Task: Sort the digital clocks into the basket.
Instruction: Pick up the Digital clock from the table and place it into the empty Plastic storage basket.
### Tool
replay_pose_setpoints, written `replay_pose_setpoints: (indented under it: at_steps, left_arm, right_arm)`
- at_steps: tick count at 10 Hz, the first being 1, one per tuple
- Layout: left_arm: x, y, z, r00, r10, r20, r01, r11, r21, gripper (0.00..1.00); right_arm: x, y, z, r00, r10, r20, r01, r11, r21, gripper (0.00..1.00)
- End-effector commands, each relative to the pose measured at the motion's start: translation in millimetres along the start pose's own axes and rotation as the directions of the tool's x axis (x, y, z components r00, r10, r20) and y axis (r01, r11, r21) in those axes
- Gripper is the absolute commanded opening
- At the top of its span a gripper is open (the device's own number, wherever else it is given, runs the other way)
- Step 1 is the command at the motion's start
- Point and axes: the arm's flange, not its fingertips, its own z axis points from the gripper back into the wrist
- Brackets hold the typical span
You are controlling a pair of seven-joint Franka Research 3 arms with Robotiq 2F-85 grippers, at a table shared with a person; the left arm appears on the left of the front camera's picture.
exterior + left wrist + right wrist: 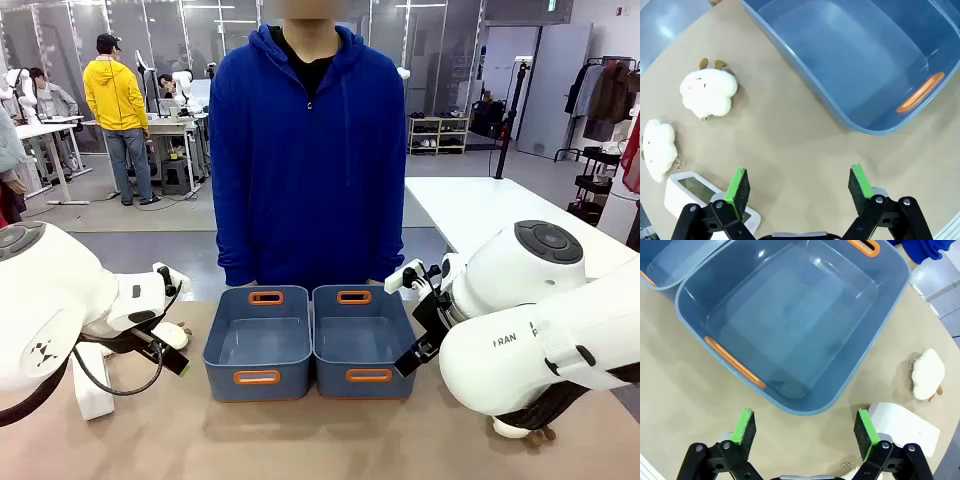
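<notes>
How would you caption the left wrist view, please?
Open left gripper over table, near empty basket, two plush toys, one clock.

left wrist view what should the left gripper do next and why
Probably slide the left gripper sideways over the clock and centre it between the fingers. The jaws stand open over bare table, the clock lies off to one side, partly behind one finger, and the basket nearby is empty, so this clock looks like the closest thing to pick.
</notes>
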Motion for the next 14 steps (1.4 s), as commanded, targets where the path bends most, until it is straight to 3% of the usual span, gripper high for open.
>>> replay_pose_setpoints:
  at_steps: [1, 8, 9, 10, 11, 13, 14]
  left_arm:
    - [0, 0, 0, 1.000, -0.001, 0.000, 0.001, 1.000, 0.000, 1.00]
    - [0, 0, 0, 1.000, -0.001, 0.000, 0.001, 1.000, 0.000, 1.00]
    - [12, 7, 23, 1.000, -0.026, -0.016, 0.026, 1.000, -0.006, 1.00]
    - [20, 18, 42, 0.998, -0.030, -0.064, 0.026, 0.998, -0.052, 1.00]
    - [27, 27, 60, 0.998, -0.011, -0.066, 0.000, 0.986, -0.169, 1.00]
    - [30, 44, 84, 0.997, 0.019, -0.079, -0.038, 0.968, -0.246, 1.00]
    - [30, 54, 99, 0.998, 0.056, -0.043, -0.067, 0.940, -0.333, 1.00]
  right_arm:
    - [0, 0, 0, 1.000, 0.000, 0.000, 0.000, 1.000, 0.000, 1.00]
    - [0, 0, 0, 1.000, 0.002, 0.000, -0.002, 1.000, -0.001, 1.00]
    - [20, -3, 30, 1.000, -0.016, 0.001, 0.016, 0.999, 0.040, 1.00]
    - [35, -10, 50, 0.996, -0.086, 0.013, 0.083, 0.986, 0.144, 1.00]
    - [44, -22, 63, 0.994, -0.113, 0.004, 0.110, 0.972, 0.207, 1.00]
    - [54, -29, 84, 0.996, -0.091, 0.008, 0.088, 0.974, 0.209, 1.00]
    - [54, -34, 92, 0.995, -0.099, 0.006, 0.094, 0.966, 0.240, 1.00]
